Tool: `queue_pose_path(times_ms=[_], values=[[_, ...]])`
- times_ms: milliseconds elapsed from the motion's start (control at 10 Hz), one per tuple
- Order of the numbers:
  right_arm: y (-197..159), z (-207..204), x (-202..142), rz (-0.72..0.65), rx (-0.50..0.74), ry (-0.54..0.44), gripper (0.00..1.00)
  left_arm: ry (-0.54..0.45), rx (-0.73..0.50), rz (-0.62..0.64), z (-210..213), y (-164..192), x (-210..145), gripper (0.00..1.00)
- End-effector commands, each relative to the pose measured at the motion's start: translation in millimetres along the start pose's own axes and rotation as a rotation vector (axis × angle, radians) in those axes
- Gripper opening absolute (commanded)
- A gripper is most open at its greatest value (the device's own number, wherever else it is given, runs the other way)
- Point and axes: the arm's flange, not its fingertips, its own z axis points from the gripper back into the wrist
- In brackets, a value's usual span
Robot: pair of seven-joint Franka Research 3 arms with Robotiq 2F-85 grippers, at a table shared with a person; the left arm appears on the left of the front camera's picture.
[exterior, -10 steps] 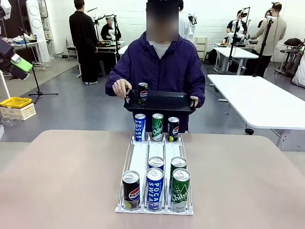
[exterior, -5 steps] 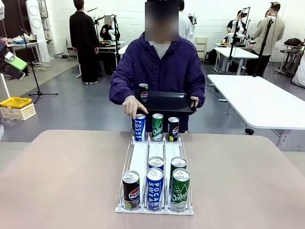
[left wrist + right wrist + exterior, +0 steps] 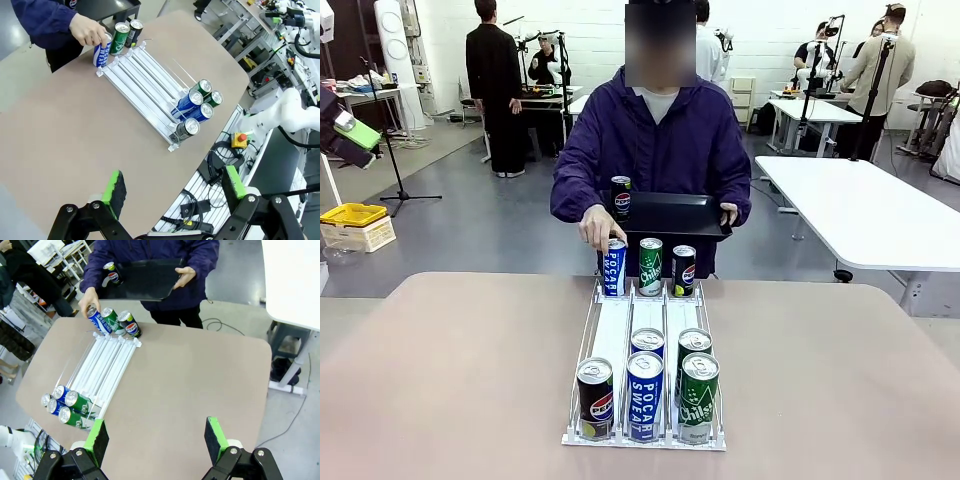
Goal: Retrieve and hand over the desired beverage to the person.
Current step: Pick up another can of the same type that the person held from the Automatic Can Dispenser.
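The left gripper (image 3: pixel 174 186) hangs high over the robot's left side of the table (image 3: pixel 450 380), its jaws fully apart and empty. The right gripper (image 3: pixel 156 439) hangs high on the opposite side, its jaws likewise spread with nothing between them. Below both, the white wire rack (image 3: pixel 620 320) runs down the table's middle, from the robot toward the person. At its near end the cans stand upright, long axis vertical: a near Pepsi can (image 3: pixel 595 398) in the left lane, a near Pocari Sweat can (image 3: pixel 645 395) in the middle lane with a second blue can (image 3: pixel 647 342) directly behind it, and a green Chilsung can (image 3: pixel 699 398) in the right lane. At the far end three more cans stand in a row, and the person's hand (image 3: pixel 600 225) is on top of the far Pocari Sweat can (image 3: pixel 613 266), which probably marks that drink as the one wanted. The likely target is therefore the near middle-lane can. It lies forward of and below both sets of jaws, on the centre line, so neither arm is clearly nearer. Its neighbours stand just beside it on either side, so a descent from above appears the clearest approach. Beyond the rack the person (image 3: pixel 660 140) holds a black tray (image 3: pixel 670 212), the probable hand-over point.
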Motion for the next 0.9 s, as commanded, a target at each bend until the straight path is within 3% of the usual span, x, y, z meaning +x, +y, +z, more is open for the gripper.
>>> queue_pose_path(times_ms=[0,800], values=[[-1.4,-1.8,0.3,0.004,0.027,-0.007,1.0,-0.013,-0.015,-0.015,1.1,0.8,0.8,1.0],[-1.4,-1.8,0.3,0.004,0.027,-0.007,1.0,-0.013,-0.015,-0.015,1.1,0.8,0.8,1.0]])
